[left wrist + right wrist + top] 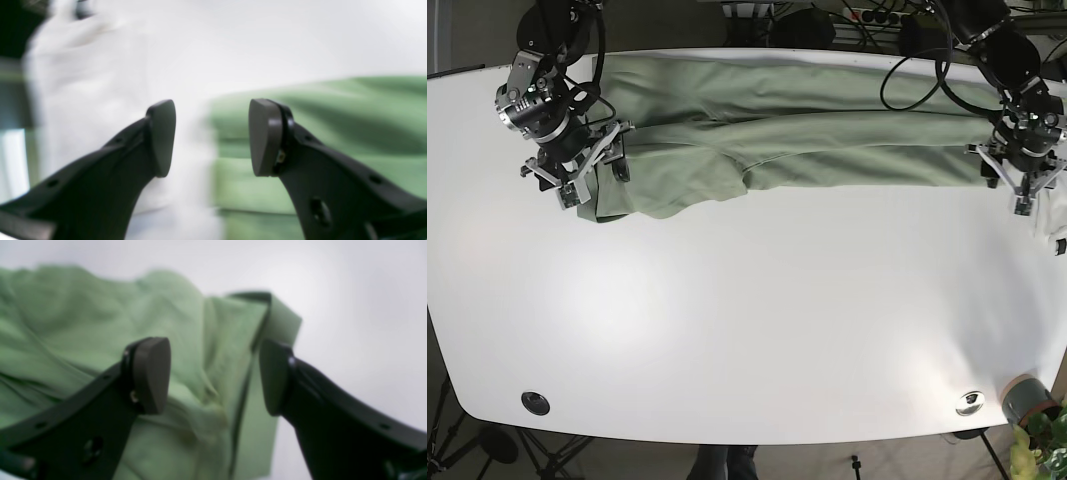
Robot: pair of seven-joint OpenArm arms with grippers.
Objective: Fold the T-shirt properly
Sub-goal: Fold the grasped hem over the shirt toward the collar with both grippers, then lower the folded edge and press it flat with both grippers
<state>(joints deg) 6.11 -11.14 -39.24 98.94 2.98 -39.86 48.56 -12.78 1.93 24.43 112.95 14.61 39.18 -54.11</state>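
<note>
We see the base view evenly and brightly lit from above, the white worktop (747, 330) showing soft glare patches and only faint shadows; its edges bow with wide-angle distortion. Both wrist views are badly blurred: the green T-shirt (83, 326) is smeared and out of focus, while the dark fingertips (162, 136) of the left hand look comparatively sharp.

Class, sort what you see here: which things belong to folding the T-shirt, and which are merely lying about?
Belongs to the job:
green T-shirt
left gripper, open
right gripper, open
white table

Lying about:
black cables
potted plant
</note>
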